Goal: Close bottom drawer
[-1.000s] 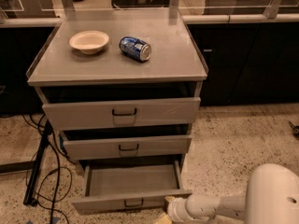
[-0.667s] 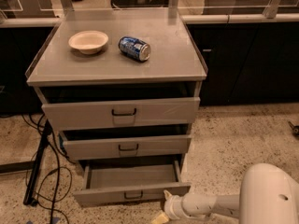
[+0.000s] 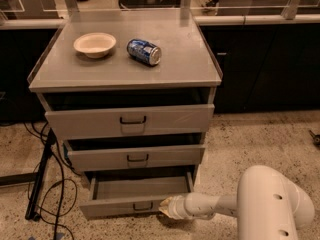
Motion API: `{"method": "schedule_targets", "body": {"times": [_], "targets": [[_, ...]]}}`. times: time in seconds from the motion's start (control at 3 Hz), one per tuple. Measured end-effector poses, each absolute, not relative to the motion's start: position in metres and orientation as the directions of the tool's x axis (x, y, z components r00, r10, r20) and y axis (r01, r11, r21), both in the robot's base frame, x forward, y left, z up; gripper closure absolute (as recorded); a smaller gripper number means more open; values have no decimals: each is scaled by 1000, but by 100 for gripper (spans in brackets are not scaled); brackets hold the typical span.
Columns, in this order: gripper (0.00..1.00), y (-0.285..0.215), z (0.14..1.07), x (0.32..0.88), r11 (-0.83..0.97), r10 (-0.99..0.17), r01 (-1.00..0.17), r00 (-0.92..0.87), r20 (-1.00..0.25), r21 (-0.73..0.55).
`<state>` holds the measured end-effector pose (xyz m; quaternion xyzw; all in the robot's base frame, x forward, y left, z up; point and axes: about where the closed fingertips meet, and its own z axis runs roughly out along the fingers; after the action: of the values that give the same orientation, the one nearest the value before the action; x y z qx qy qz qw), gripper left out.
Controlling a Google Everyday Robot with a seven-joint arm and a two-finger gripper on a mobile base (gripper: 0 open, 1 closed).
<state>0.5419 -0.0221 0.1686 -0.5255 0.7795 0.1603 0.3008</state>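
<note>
Gripper [image 3: 166, 207], jaws' state impossible to tell, meets the bottom drawer [image 3: 115, 208] off-centre; pushing there could skew and jam it.

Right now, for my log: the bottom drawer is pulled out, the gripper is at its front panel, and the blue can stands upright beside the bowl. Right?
No: the camera view shows the blue can lying on its side beside the bowl, not upright. The rest holds: the bottom drawer is pulled out, with the gripper at its front panel, near the right end.
</note>
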Motion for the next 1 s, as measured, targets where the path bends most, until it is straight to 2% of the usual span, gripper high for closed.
{"method": "schedule_targets", "body": {"times": [0.33,1.0], "targets": [[66,-20,169,544,394,-723,-916,-263,-638,-69],[19,-20,169,544,394,-723,-916,-263,-638,-69]]}}
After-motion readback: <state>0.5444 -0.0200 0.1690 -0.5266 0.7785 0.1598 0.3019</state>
